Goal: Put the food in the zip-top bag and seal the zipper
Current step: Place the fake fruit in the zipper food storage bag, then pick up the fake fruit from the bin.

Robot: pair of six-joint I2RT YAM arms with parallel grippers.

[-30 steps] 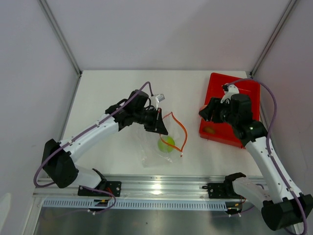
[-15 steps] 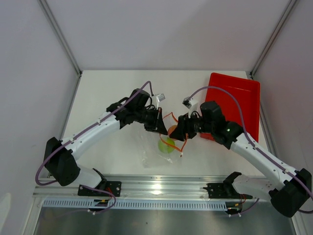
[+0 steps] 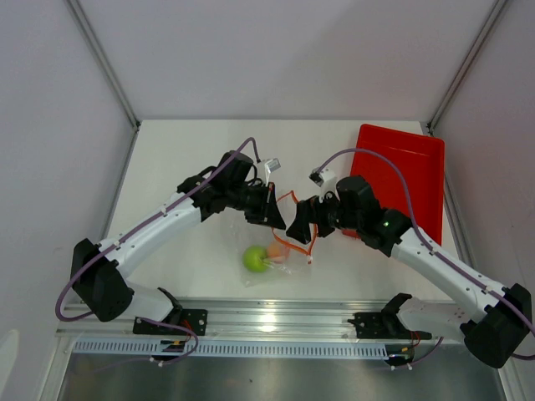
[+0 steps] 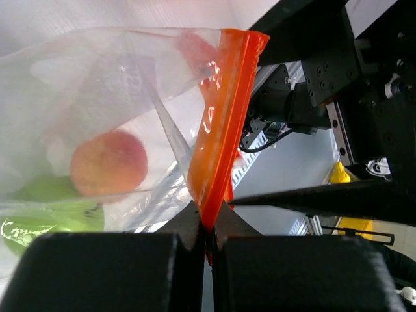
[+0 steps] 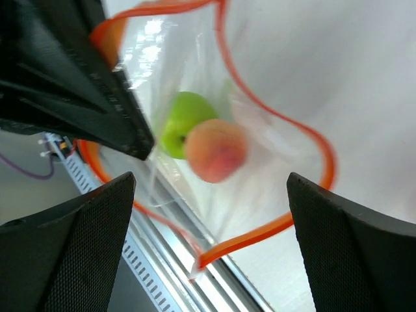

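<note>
at zipper, left fingers clamped, right fingers wide

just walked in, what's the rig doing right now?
The left gripper is shut on the orange-red zipper of the clear bag, holding its mouth up and open. The right gripper hangs open over that mouth. The peach and the green apple lie inside the bag, touching. No third piece of food shows in any view; the right arm hides part of the red tray. The zipper is not yet sealed.
</note>
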